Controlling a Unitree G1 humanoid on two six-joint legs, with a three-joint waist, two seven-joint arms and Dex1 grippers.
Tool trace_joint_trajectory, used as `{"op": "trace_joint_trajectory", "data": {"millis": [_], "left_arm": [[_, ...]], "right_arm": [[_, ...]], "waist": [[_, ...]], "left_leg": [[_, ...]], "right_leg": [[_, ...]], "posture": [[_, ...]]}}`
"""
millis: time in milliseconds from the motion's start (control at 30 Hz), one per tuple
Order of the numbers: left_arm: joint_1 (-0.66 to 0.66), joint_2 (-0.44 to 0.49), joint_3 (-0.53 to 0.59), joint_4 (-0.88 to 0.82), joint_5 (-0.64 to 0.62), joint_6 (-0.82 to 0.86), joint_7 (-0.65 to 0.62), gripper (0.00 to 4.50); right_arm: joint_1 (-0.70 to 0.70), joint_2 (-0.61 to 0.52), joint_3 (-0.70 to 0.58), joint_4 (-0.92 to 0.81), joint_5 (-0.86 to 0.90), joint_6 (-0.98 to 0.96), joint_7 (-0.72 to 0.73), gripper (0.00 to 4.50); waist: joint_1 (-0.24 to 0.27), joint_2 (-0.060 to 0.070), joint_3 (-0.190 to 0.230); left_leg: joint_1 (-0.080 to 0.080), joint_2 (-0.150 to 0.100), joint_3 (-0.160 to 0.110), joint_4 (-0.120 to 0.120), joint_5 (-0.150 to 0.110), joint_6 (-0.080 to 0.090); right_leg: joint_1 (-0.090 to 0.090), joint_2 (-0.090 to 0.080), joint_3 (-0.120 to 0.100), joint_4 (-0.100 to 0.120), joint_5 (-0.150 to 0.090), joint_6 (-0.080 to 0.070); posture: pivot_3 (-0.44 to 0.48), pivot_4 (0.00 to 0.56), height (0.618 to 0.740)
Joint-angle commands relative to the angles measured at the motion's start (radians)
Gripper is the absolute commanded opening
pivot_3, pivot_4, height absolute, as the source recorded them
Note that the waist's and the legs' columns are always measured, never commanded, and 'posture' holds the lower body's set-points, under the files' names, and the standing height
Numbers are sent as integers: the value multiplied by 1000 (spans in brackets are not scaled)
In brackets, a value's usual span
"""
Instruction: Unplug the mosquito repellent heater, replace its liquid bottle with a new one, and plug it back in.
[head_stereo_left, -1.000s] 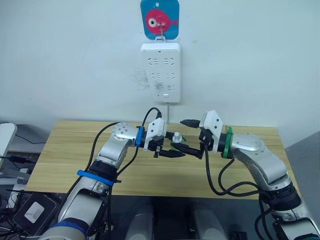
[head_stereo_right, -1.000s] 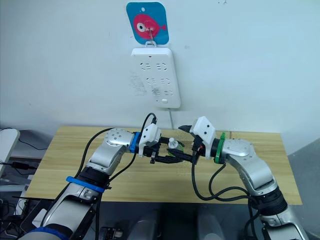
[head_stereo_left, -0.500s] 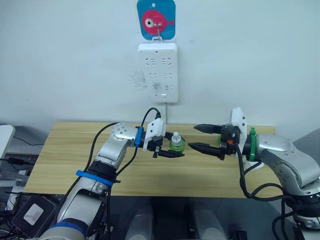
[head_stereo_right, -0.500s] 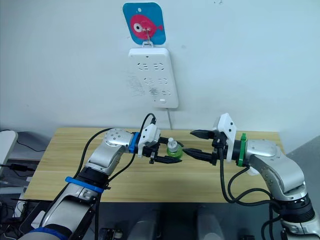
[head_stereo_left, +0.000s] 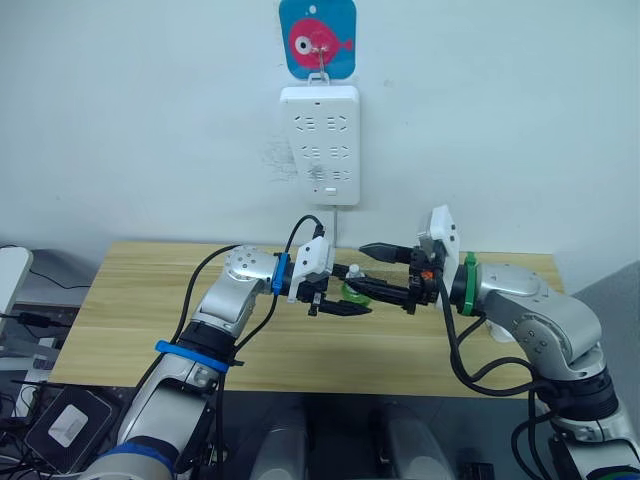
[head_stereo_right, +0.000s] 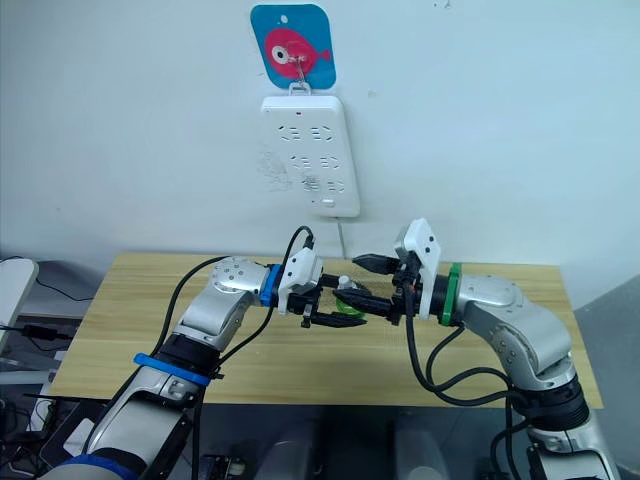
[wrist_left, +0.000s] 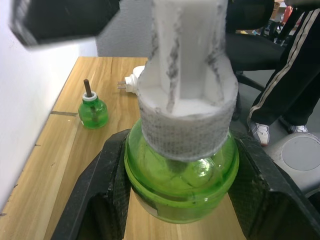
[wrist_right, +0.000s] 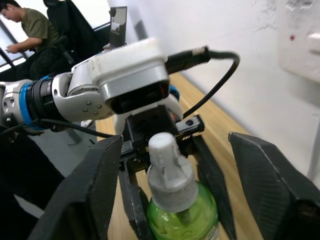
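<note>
My left gripper (head_stereo_left: 338, 300) has the capped green bottle (wrist_left: 181, 172) pinched by its round belly, one black finger (wrist_left: 100, 197) on each side, held up over the middle of the wooden table (head_stereo_left: 130, 320). The bottle stands upright, its long axis vertical, its white cap (wrist_right: 165, 165) pointing straight up. My right gripper (head_stereo_left: 375, 270) comes in from the opposite side with its fingers spread wide, one finger (wrist_right: 102, 190) either side of the cap but touching nothing (a clear gap shows on both sides). Green liquid fills the bottle's belly. Farther along the table, near the wall, the old bottle (wrist_left: 93, 111) stands upright too, its dark wick (wrist_left: 87, 87) bare and pointing up, with the white heater (wrist_left: 134, 82) lying just beside it, prongs showing. The power strip (head_stereo_left: 320, 143) hangs on the wall above.
</note>
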Motion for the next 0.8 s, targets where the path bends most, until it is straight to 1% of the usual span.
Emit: {"op": "trace_joint_trajectory", "data": {"millis": [33, 200, 233, 367, 467, 533, 600, 667, 733, 767, 800], "left_arm": [[-6, 1, 4, -30, -4, -7, -7, 2267], [1, 6, 6, -30, -2, -11, -4, 2267], [1, 6, 6, -31, -1, -10, -4, 2267], [3, 6, 7, -30, 1, -11, -2, 2267], [10, 13, 9, -30, 3, -13, -1, 2267], [15, 19, 10, -27, 4, -15, 2, 2267], [24, 24, 13, -20, 7, -20, 7, 2267], [37, 28, 17, -14, 10, -26, 18, 2267], [54, 32, 22, -10, 14, -38, 27, 2267], [63, 33, 28, -8, 17, -51, 37, 2267], [71, 32, 38, 0, 23, -79, 60, 2267]], "right_arm": [[-14, 3, 3, -21, 26, -2, 20, 2243], [-9, -3, 17, -21, 23, -9, 37, 448], [-8, -5, 19, -20, 22, -11, 40, 212], [-23, 0, 8, -22, 40, -12, 47, 219], [-82, 7, -45, -45, 93, 22, 19, 219], [-131, 17, -86, -48, 128, 48, -24, 219], [-193, 40, -151, -38, 178, 79, -97, 219], [-225, 60, -206, -35, 201, 94, -174, 219], [-203, 65, -222, -49, 166, 75, -230, 219], [-168, 65, -216, -56, 120, 48, -261, 219], [-115, 61, -197, -55, 38, -2, -302, 219]], "waist": [[0, 0, 0], [0, 0, 0], [0, 0, 0], [0, 0, 0], [0, 0, 0], [-1, 0, 0], [-1, 0, 0], [0, 0, 0], [1, 0, 0], [4, 0, 0], [8, 0, 0]], "left_leg": [[0, 0, 0, 0, 0, 0], [0, 0, 0, 0, 0, 0], [0, 0, 0, 0, 0, 0], [0, 0, 0, 0, 0, 0], [0, 0, 0, 0, 0, 0], [0, 0, 0, 0, 0, 0], [0, 0, -1, 0, 0, 0], [0, 0, -1, -1, 0, 0], [0, 0, -1, -1, 0, 0], [0, 0, -1, -2, 0, 0], [0, 0, -1, -2, 0, 0]], "right_leg": [[0, 0, 0, 0, 0, 0], [0, 0, 0, 0, 0, 0], [0, 0, 0, 0, 0, 0], [0, 0, 0, 0, 0, 0], [0, 0, 0, 0, 0, 0], [0, 0, 1, 0, 0, 0], [0, 0, 0, 0, 0, 0], [0, 0, 0, 0, 0, 0], [0, 0, -1, 0, 0, 0], [0, 0, -1, -1, 0, 0], [0, 0, -1, -1, 0, 0]], "posture": [[-43, 230, 740], [-43, 230, 740], [-43, 230, 740], [-43, 230, 740], [-31, 237, 740], [-28, 240, 740], [-26, 242, 740], [-24, 244, 740], [-22, 249, 740], [-22, 253, 740], [-20, 258, 740]]}}
